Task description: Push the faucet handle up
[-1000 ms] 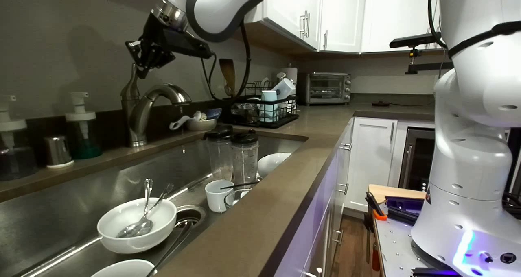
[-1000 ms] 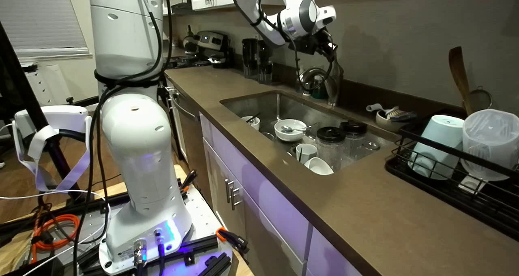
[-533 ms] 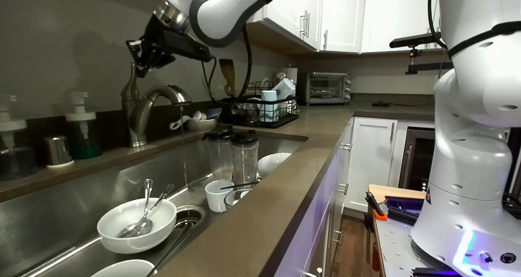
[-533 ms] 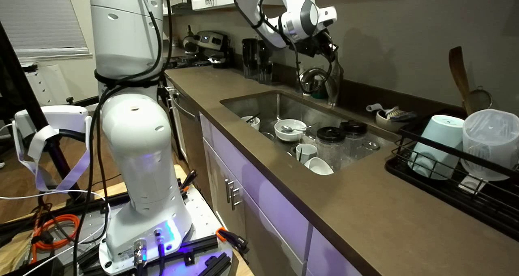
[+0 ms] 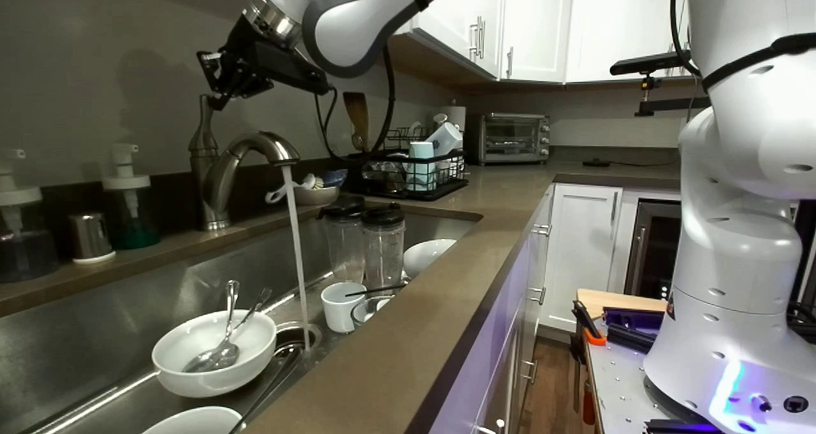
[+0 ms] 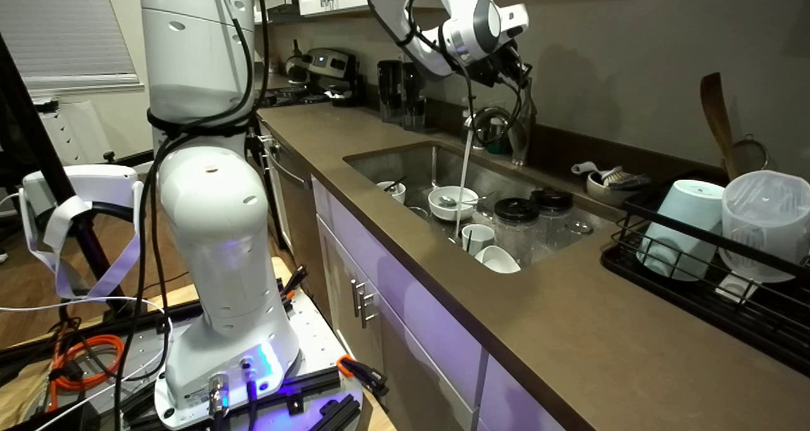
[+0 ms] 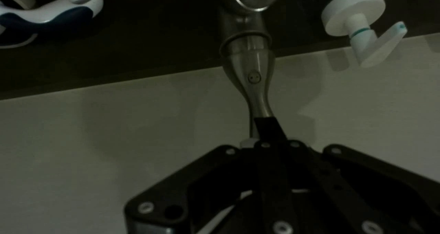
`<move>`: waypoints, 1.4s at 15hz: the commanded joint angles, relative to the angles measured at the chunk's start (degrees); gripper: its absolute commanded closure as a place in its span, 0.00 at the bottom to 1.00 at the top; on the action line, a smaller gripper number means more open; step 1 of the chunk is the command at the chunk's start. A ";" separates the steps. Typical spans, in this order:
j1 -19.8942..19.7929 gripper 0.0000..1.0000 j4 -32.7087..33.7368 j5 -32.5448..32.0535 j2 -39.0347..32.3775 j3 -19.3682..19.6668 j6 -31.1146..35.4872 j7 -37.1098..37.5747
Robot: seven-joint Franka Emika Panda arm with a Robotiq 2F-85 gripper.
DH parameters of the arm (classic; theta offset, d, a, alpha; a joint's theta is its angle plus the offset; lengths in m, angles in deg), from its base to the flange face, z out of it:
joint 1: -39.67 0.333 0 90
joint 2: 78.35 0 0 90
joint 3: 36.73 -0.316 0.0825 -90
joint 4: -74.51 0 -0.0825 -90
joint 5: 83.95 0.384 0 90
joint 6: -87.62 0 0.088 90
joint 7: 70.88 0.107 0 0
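The faucet handle [image 5: 204, 127] is a slim silver-grey lever that rises upright from the body of the arched steel faucet [image 5: 220, 188]. It also shows in the wrist view [image 7: 253, 69] and, partly behind the gripper, in an exterior view [image 6: 529, 102]. A full stream of water [image 5: 296, 255] runs from the spout into the sink. My gripper [image 5: 218, 102] is at the top of the handle, on its spout side. In the wrist view the black fingers [image 7: 264, 122] are together and overlap the handle's upper end. Nothing shows between them. Whether they touch the handle is hard to tell.
The sink [image 5: 306, 243] holds a white bowl with spoons [image 5: 213, 351], a white mug [image 5: 341, 306] and lidded clear cups [image 5: 384, 249]. Pump bottles [image 5: 129, 198] and a brush bowl [image 5: 317, 195] flank the faucet. A dish rack [image 6: 696, 292] stands on the counter. The wall is behind the handle.
The water has grown from drops to a thin stream and now to a full stream. My gripper has moved slightly up, and the handle's tip sits slightly higher.
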 commanded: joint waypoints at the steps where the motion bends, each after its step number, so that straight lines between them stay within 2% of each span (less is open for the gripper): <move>1: 0.84 0.99 1.94 -2.37 -0.39 1.64 2.35 2.93; 12: 1.49 0.99 2.72 -2.26 -0.86 2.72 3.73 3.23; 21: 1.36 0.99 -1.24 -2.30 2.21 4.31 7.27 4.03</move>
